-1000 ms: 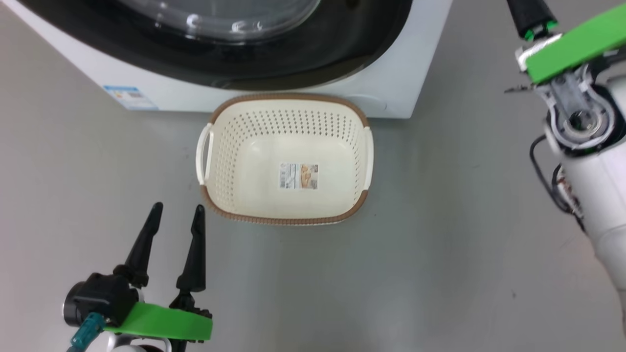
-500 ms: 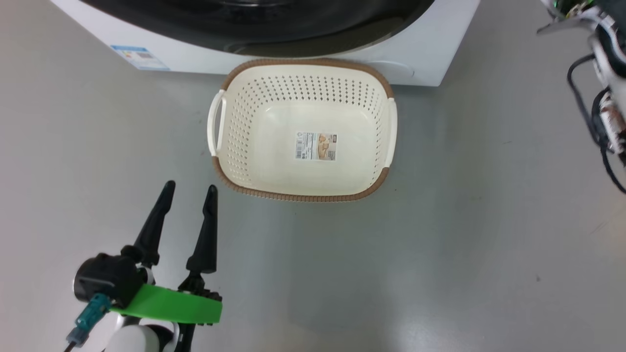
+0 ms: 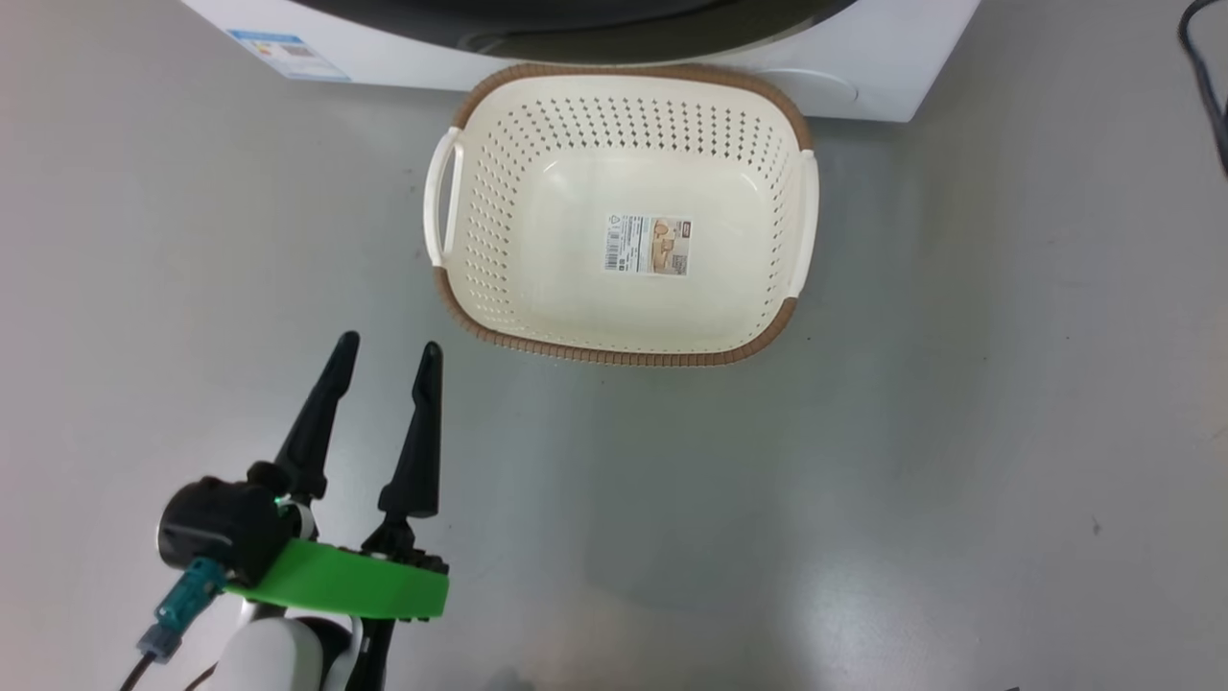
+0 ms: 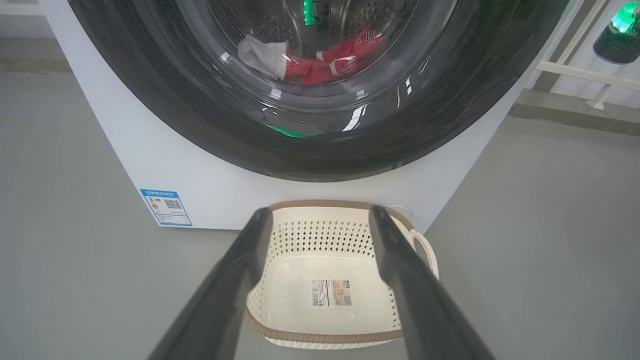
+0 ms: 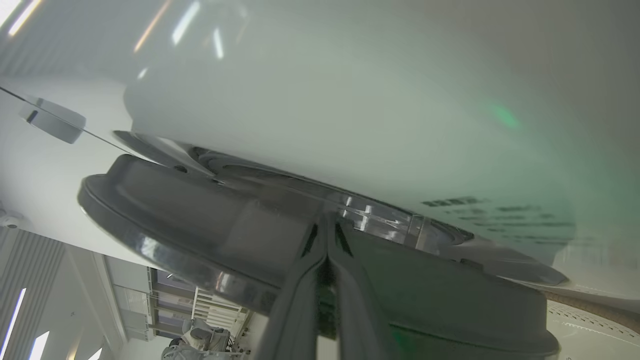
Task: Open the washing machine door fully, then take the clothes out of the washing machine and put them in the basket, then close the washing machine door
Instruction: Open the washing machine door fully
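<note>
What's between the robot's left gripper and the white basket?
Just bare grey floor. In the head view, the open left gripper points toward the basket and sits apart from its brown rim, with nothing lying in the gap.

Our right gripper [image 5: 327, 225] has its two dark fingers pressed flat together. Their tips lie right at the edge of the washing machine door [image 5: 200, 215], where its glossy black rim meets the white front of the washing machine [image 5: 350, 100]. We cannot tell whether they touch. Near the machine, the basket [image 5: 600, 309] shows a sliver of brown rim.
</note>
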`<state>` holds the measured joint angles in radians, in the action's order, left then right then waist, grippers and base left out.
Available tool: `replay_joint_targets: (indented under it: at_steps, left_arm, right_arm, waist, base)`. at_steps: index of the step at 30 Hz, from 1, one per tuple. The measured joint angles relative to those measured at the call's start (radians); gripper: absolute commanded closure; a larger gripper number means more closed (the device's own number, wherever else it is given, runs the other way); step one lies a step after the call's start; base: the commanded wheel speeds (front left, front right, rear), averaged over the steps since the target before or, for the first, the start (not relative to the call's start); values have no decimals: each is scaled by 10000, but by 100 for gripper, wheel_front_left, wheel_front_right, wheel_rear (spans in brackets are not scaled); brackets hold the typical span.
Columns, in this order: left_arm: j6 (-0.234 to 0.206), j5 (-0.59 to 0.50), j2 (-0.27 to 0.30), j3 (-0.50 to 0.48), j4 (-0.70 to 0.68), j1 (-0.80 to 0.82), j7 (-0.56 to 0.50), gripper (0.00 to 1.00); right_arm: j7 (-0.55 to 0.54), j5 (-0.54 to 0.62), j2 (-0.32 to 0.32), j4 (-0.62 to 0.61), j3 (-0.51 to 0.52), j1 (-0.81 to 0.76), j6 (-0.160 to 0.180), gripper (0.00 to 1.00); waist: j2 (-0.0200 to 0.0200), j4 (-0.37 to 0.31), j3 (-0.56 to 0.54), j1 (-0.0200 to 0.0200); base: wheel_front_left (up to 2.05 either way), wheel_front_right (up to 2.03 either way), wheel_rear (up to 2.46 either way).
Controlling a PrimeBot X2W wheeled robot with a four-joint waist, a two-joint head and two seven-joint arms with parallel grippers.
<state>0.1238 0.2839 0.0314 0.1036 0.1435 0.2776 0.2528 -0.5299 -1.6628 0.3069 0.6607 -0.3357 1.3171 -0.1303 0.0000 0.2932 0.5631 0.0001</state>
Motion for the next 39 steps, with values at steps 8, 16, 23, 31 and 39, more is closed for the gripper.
replay_joint_targets:
  at_steps: [8, 16, 23, 31, 39]
  left_arm:
    - [2, 140, -8, 69, 8, 151, 2, 0]
    - [2, 182, -10, 79, 23, 151, 2, 0]
    - [2, 165, -10, 63, 56, 143, 12, 0]
    - [12, 150, -10, 54, 73, 79, 12, 0]
    - [12, 88, -6, 54, 90, -140, 12, 0]
  right_arm:
    - [-263, -4, -88, 267, -79, 416, 0, 100]
    - [-545, 15, -107, 50, -301, 48, 69, 100]
    - [-828, 13, -295, -431, -378, -712, 73, 100]
    - [-1137, 13, -412, -823, -560, -1475, 73, 100]
    - [-1486, 12, -694, -1187, -765, -2223, 73, 100]
  waist:
    - [0, 105, 211, -1]
    - [0, 29, -46, 0]
    - [0, -156, -405, 0]
    - [0, -293, -822, 0]
    - [0, -367, -1210, 0]
  base:
    - [0, 0, 0]
    - [0, 0, 0]
    - [0, 0, 0]
    - [0, 0, 0]
    - [0, 0, 0]
